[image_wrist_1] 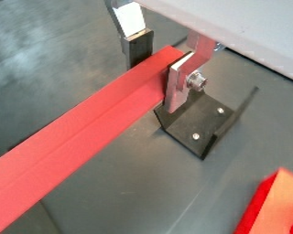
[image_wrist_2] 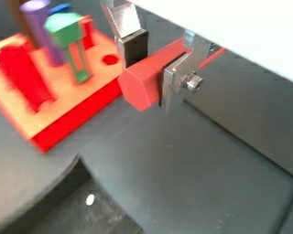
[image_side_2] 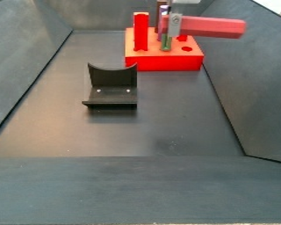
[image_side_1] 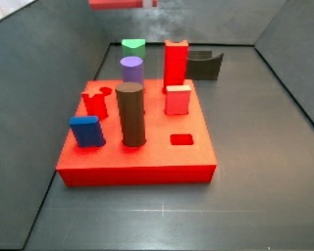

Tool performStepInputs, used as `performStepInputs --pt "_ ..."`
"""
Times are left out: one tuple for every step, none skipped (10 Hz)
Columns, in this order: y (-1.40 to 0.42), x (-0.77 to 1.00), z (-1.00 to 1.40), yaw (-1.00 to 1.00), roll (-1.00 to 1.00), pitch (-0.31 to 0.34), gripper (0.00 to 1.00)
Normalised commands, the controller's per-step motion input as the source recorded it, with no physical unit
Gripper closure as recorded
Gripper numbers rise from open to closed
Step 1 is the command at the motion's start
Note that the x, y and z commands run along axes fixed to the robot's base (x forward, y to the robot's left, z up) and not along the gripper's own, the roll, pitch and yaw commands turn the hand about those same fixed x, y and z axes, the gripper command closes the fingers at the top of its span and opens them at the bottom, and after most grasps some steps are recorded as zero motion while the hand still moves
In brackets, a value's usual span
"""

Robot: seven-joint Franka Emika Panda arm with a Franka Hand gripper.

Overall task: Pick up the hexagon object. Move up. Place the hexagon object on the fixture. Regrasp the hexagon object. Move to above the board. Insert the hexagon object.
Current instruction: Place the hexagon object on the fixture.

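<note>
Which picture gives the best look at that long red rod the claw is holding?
A wrist view: the hexagon object runs nearly its whole length across the picture, clamped in the gripper. The other wrist view shows mainly its end. One side view shows it held horizontally; another catches only a blurred sliver.

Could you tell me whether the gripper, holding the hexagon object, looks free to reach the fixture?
Probably yes: the gripper holds the hexagon object high near the board, and bare floor surrounds the fixture.

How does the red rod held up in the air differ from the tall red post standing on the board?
The hexagon object lies level in the pincer, off the floor; the red post stands upright in the board. The rod looks paler, salmon; the post is brighter. Both are long and reddish.
</note>
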Motion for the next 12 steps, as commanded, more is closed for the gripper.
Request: performStepInputs --pt "-0.09 1.00 -0.11 1.00 -0.03 0.005 1.00" --pt "-0.08 1.00 -0.10 1.00 -0.03 0.007 1.00" --pt "-0.07 1.00 -0.09 1.00 -0.03 0.008 1.00" --pt "-0.06 1.00 -0.08 1.00 -0.04 0.010 1.00" --pt "-0.05 1.00 -0.08 1.00 -0.04 0.012 1.00" --pt "-0.05 1.00 -0.07 1.00 -0.05 0.015 1.00" --pt "-0.04 1.00 -0.06 1.00 -0.05 0.018 1.00" --pt "-0.03 0.99 -0.05 1.00 -0.06 0.024 1.00" --pt "-0.02 0.88 -0.04 1.00 -0.06 0.028 1.00" --pt "-0.01 0.75 -0.02 1.00 -0.07 0.036 1.00" --pt "-0.01 0.65 -0.02 1.00 -0.08 0.043 1.00" --pt "0.00 0.55 -0.01 1.00 -0.08 0.051 1.00"
